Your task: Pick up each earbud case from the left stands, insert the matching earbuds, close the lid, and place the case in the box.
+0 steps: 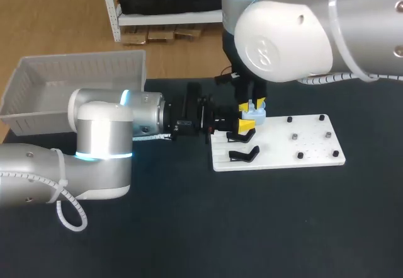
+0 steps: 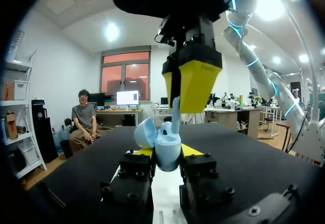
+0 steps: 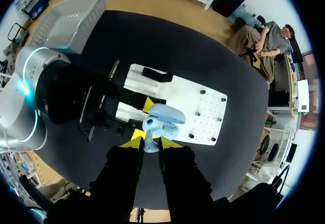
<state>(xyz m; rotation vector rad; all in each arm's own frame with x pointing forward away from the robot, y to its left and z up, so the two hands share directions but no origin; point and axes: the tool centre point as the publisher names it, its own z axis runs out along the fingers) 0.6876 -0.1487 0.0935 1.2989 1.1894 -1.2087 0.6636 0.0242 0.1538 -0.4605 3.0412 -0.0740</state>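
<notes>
Over the far edge of the white board [image 1: 296,149], my left claw [image 2: 166,152] is clamped on the light blue earbud case [image 2: 168,145], a yellow tip pressed to each side of its body. The case sits upright with its lid [image 2: 145,132] swung open and tipped to one side. My right claw [image 3: 151,144] hangs straight down over it, fingers drawn close and pinching a light blue earbud [image 2: 175,113] by its upper end. The lower end of the earbud reaches into the open mouth of the case. I cannot tell whether a second earbud already lies inside.

The white box [image 1: 75,70] stands at the far left corner of the counter [image 1: 189,227], well apart from both claws. My left arm passes just in front of it.

The board lies flat on the dark counter, right of middle. A black stand [image 1: 244,154] sits on the board's left part, near the case and just in front of it. Small dark pegs [image 1: 294,137] dot the board's right part.
</notes>
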